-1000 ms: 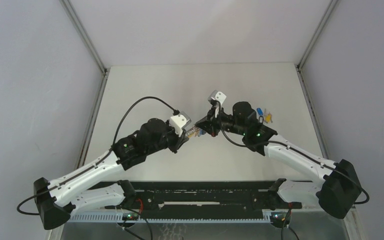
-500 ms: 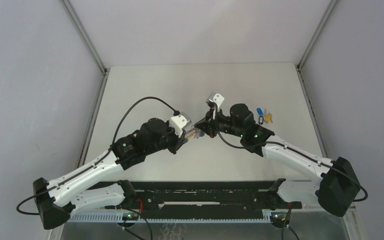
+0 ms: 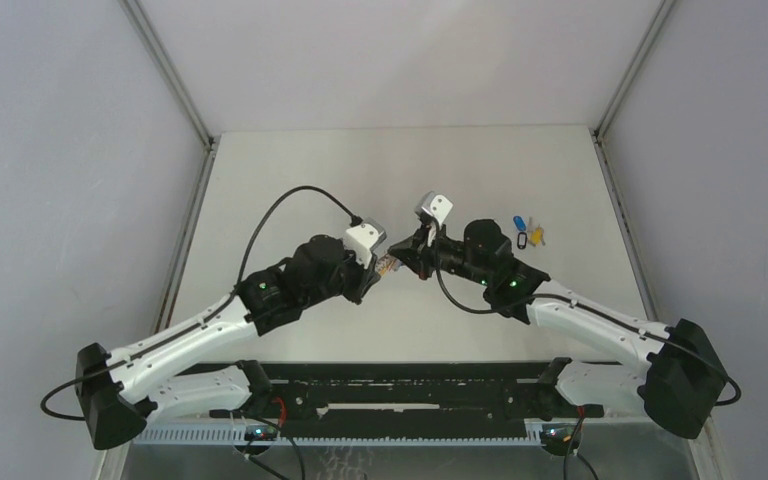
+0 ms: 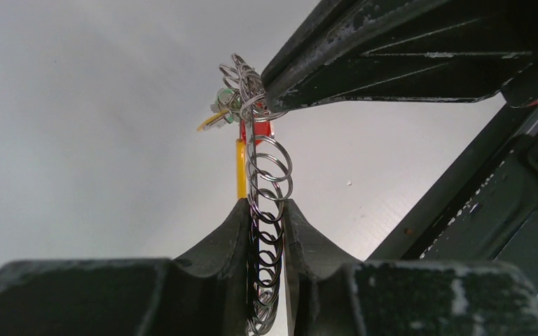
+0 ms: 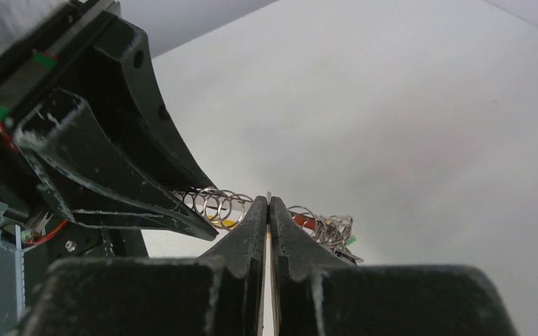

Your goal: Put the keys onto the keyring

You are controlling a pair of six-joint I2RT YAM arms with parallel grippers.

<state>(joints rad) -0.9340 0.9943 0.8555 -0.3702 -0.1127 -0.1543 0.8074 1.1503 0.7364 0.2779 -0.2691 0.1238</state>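
The keyring (image 4: 266, 168), a chain of thin steel rings with a yellow strip and red and green pieces, hangs above the table's middle. My left gripper (image 4: 265, 203) is shut on its lower rings. My right gripper (image 5: 268, 199) is shut across the chain's far part (image 5: 217, 204); a thin metal edge shows between its tips. In the top view the two grippers (image 3: 378, 265) (image 3: 407, 257) meet tip to tip with the keyring (image 3: 390, 264) between them. The keys, blue (image 3: 518, 222), black-rimmed (image 3: 522, 239) and yellow (image 3: 538, 236), lie on the table right of the right arm.
The right gripper's black finger (image 4: 364, 63) crosses the top of the left wrist view. The left gripper's fingers (image 5: 112, 189) fill the left of the right wrist view. Grey walls with metal corner rails (image 3: 170, 75) stand around the white table (image 3: 290, 170).
The right wrist has dropped a little toward the near edge and the left arm has edged to the right. Both grips on the keyring are unchanged.
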